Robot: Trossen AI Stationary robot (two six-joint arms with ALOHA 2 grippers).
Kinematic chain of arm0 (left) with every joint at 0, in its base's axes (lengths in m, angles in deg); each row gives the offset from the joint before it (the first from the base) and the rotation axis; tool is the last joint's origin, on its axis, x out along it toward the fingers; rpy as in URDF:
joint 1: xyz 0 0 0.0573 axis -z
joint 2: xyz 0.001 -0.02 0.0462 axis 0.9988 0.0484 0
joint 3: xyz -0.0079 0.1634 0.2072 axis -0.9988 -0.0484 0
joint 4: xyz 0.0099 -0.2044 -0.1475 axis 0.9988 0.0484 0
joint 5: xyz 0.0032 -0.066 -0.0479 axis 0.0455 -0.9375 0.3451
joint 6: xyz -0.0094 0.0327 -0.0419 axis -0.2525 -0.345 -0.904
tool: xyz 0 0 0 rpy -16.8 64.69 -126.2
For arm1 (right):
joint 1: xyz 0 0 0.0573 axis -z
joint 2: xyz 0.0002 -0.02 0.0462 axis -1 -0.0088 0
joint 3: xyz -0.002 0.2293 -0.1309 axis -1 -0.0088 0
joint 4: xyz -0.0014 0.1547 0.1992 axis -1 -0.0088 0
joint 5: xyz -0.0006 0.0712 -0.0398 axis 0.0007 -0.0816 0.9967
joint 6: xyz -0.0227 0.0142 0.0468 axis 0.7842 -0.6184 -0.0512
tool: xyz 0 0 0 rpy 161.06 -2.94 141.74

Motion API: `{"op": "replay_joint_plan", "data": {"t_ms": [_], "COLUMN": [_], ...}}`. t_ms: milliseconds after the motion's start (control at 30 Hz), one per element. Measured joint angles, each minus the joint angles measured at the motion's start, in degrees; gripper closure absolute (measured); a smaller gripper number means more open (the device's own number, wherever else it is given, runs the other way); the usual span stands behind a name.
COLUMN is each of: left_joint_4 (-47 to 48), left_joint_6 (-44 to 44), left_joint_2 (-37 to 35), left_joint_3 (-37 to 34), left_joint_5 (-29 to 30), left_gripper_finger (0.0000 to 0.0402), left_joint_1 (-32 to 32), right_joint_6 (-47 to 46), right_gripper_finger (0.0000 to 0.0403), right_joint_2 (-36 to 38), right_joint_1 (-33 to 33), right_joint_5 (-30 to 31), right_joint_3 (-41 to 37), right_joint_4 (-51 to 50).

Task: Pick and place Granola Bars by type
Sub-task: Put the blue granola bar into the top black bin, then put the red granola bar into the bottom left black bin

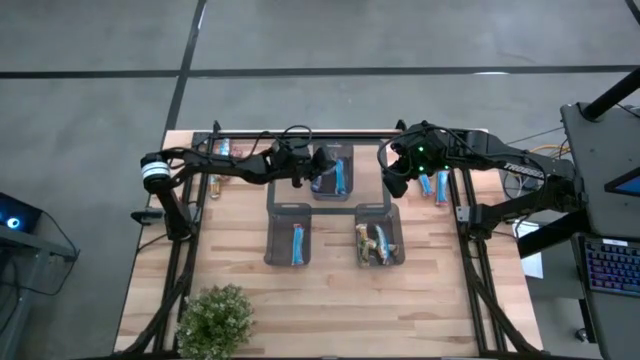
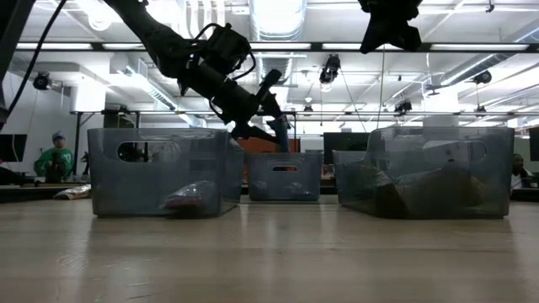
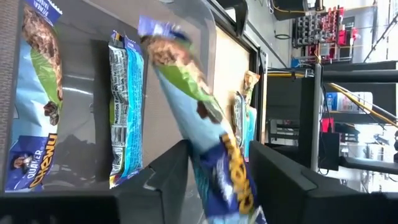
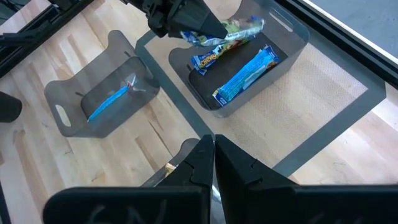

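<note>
My left gripper hovers over the far middle bin, opening to let go of a blue granola bar, which also shows in the right wrist view. Two more blue bars lie flat on that bin's floor. The near left bin holds one blue bar. The near right bin holds brownish-gold bars. My right gripper hangs shut and empty, raised to the right of the far bin. My left gripper has the bar's near end between its two fingers, one by each long edge. The fingers come nearly level from the table's left, slanting a little down, along the bar. The bar sticks out beyond the fingertips, tilted, clear of the bin and the bars below.
Loose bars lie at the table's far left and beside the right arm. A potted plant stands at the near left corner. Bare wood stretches along the near edge.
</note>
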State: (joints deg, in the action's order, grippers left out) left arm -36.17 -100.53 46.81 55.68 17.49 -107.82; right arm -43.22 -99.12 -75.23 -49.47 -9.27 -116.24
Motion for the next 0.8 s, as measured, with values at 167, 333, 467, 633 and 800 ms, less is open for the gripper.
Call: {"op": "replay_joint_plan", "data": {"t_ms": [167,333,467,633,800], "left_joint_4": [0.0,0.0,0.0,0.0,0.0], "left_joint_6": [-0.2,-0.3,-0.3,0.1,1.8], "left_joint_2": [0.0,0.0,0.0,-0.1,-0.1], "left_joint_3": [0.0,0.0,0.0,0.0,0.0], "left_joint_5": [0.0,-0.1,-0.4,-0.9,-2.7], "left_gripper_finger": [0.0237,0.0236,0.0236,0.0236,0.0236], "left_joint_1": [0.0,0.0,0.0,0.0,0.0], "right_joint_6": [0.5,1.0,1.0,1.0,1.0], "right_gripper_finger": [0.0394,0.0394,0.0394,0.0394,0.0394], "right_joint_2": [0.0,0.0,0.0,0.0,0.0], "right_joint_1": [0.0,0.0,0.0,0.0,0.0], "right_joint_5": [0.0,0.0,0.0,0.0,0.0], "right_joint_3": [0.0,0.0,0.0,0.0,0.0], "right_joint_4": [0.0,0.0,0.0,0.0,0.0]}}
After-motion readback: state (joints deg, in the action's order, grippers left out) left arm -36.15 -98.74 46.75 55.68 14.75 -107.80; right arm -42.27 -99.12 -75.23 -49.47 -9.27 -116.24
